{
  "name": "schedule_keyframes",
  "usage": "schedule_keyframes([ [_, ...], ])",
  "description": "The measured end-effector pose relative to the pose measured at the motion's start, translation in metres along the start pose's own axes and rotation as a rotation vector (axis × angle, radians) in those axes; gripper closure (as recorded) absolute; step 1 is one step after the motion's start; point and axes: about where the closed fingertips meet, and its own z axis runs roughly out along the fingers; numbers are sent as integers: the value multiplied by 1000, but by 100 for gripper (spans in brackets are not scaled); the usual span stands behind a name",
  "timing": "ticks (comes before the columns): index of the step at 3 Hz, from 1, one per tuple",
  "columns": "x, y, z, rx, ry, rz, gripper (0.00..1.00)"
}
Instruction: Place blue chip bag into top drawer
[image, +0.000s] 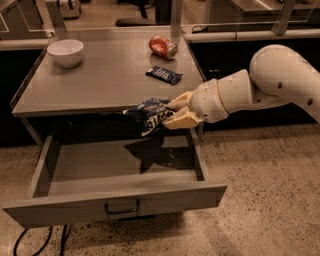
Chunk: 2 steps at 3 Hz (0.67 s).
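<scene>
While the gripper is clamping it from the right, the blue chip bag is hanging at the front edge of the table, above the rear part of the top drawer. The bag is crumpled, its white lettering is facing the camera, and it is not touching the drawer floor. The two tan fingers are clamped on the bag's right end, one above and one below, with only the foil between them. The white arm is reaching in from the right of the view.

The top drawer is standing pulled out toward the camera, with its dark handle centred on the front panel. The grey drawer floor is showing the shadow of the bag and gripper, right of centre.

On the table top, a flat dark blue bar wrapper is lying just behind the gripper. A red can is lying on its side farther back. A white bowl is standing upright at the rear left corner; its contents cannot be determined.
</scene>
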Motion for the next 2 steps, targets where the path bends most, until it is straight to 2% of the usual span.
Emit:
schedule_keyframes([
  [1,26,16,27,-40,4,56,100],
  [2,59,45,65,-100,8,130,100],
])
